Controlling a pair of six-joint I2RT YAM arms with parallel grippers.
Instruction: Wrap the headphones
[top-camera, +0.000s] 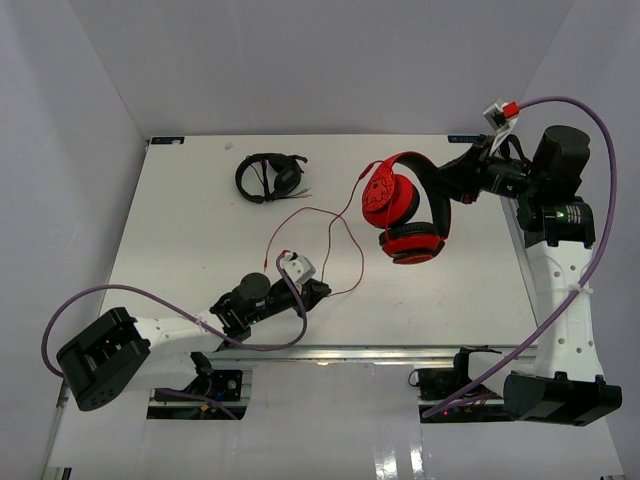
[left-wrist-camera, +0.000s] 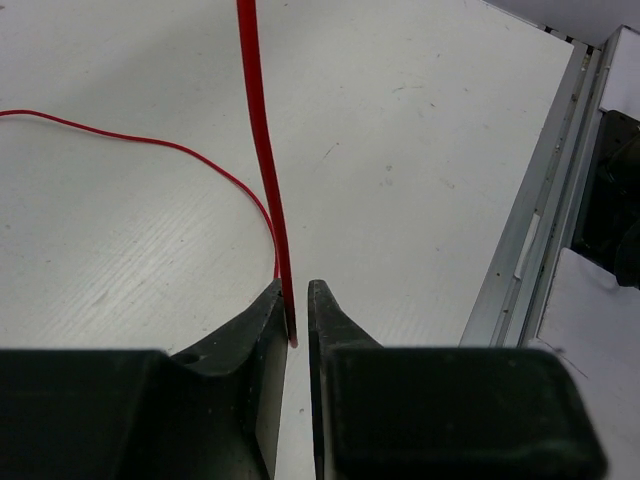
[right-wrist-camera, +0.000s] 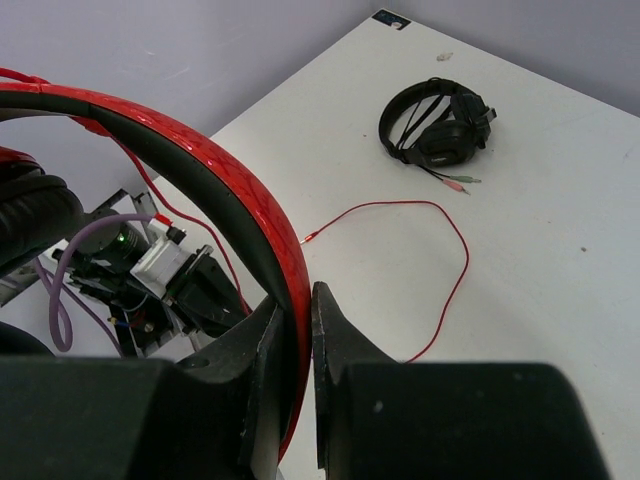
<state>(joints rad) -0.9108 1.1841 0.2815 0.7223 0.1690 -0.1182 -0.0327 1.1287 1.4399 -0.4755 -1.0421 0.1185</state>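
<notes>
**A:** Where are the red headphones (top-camera: 405, 210)?

**B:** They are hanging over the white table (top-camera: 180, 230), right of centre. The right gripper (right-wrist-camera: 300, 325) is clamping their headband (right-wrist-camera: 240, 210).

**A:** And the left gripper (left-wrist-camera: 298, 305)?

**B:** Its jaws are standing narrow around the red cable (left-wrist-camera: 262, 150), not quite pinching it.

**A:** Progress?

**B:** Wrapping is looking unstarted. The cable is trailing loose across the table, with no turns showing.
</notes>
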